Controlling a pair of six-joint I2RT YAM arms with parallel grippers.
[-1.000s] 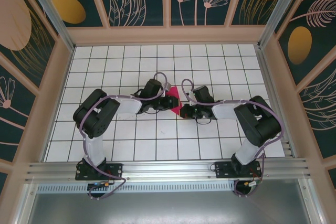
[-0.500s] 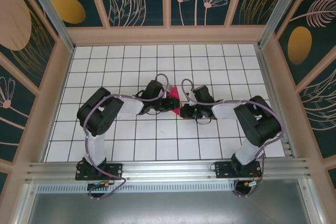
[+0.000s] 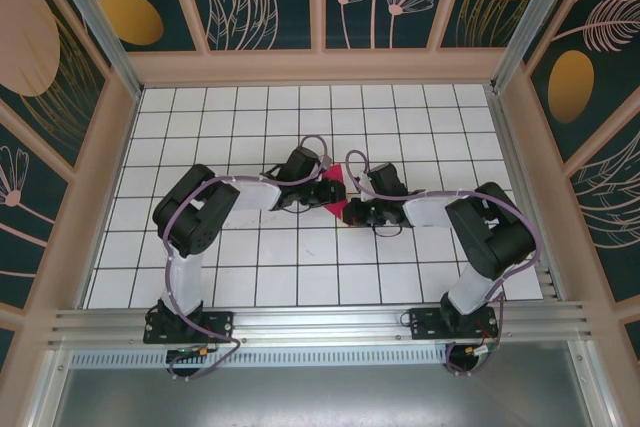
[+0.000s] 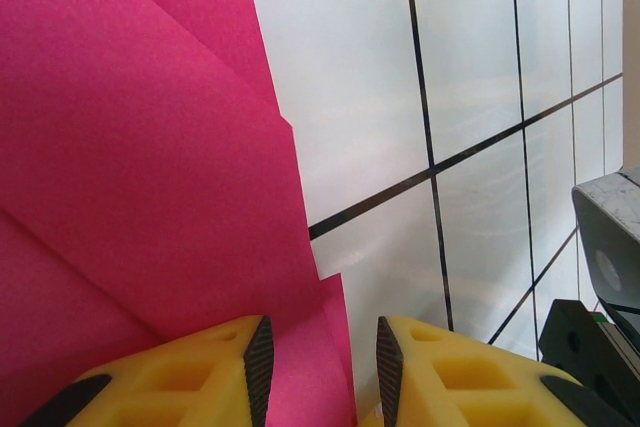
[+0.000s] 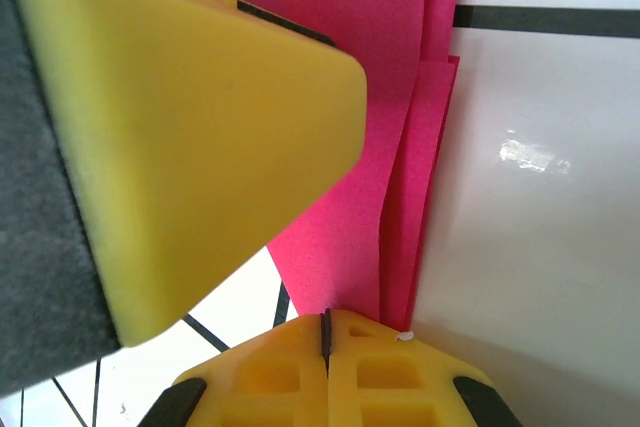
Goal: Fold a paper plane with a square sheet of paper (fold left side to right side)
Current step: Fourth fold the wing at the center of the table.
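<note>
Desk (image 3: 300, 267) centre: right fingers (image 5: 370, 337) clenched at the folded pink paper's (image 4: 130, 147) edge, left fingers (image 4: 440, 347) parted above it; advise pressing flat along the crease, layers aligned.

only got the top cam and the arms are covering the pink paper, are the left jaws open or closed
Observer: Open. In the left wrist view the left gripper has a clear gap between its yellow fingers, and the edge of the square sheet of paper runs down into that gap.
Operator: and the right one
Observer: The right gripper is shut. Its fingers meet in a thin seam, with the tips right at the paper.
Operator: is the paper flat or folded
Observer: Folded. The right wrist view shows overlapping pink layers with stepped edges along one side.
</note>
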